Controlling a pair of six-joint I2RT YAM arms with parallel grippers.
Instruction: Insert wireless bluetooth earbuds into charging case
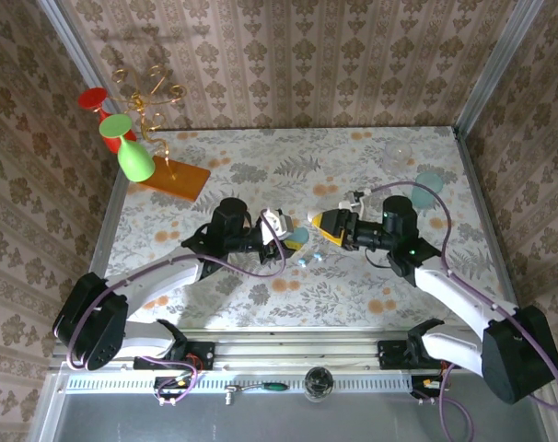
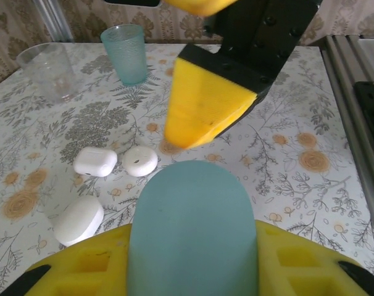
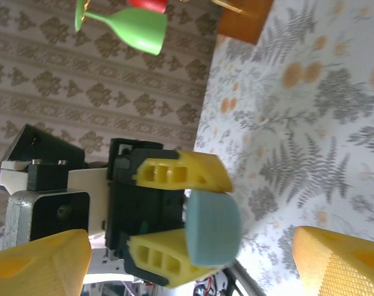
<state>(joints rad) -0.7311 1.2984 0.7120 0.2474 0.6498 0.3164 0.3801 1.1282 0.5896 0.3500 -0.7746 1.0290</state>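
Observation:
Two tiny earbuds (image 1: 310, 261) with cyan tips lie on the floral table just in front of both grippers. My left gripper (image 1: 284, 230) (image 2: 193, 246) is shut on a light-blue capsule (image 2: 193, 222) (image 3: 213, 228), the charging case, held off the table. My right gripper (image 1: 323, 226) (image 3: 190, 262) faces it from the right, open wide, its yellow fingers (image 3: 341, 262) still short of the capsule. A white pillow-shaped item rests on the table beyond the capsule, to the left in the left wrist view.
A round white disc (image 2: 140, 161) lies beside the pillow-shaped item and a larger white oval item (image 2: 79, 220) nearer. A clear cup (image 2: 48, 71) and a teal cup (image 2: 125, 54) stand at the far right side. An orange stand (image 1: 173, 177) with green and red goblets is back left.

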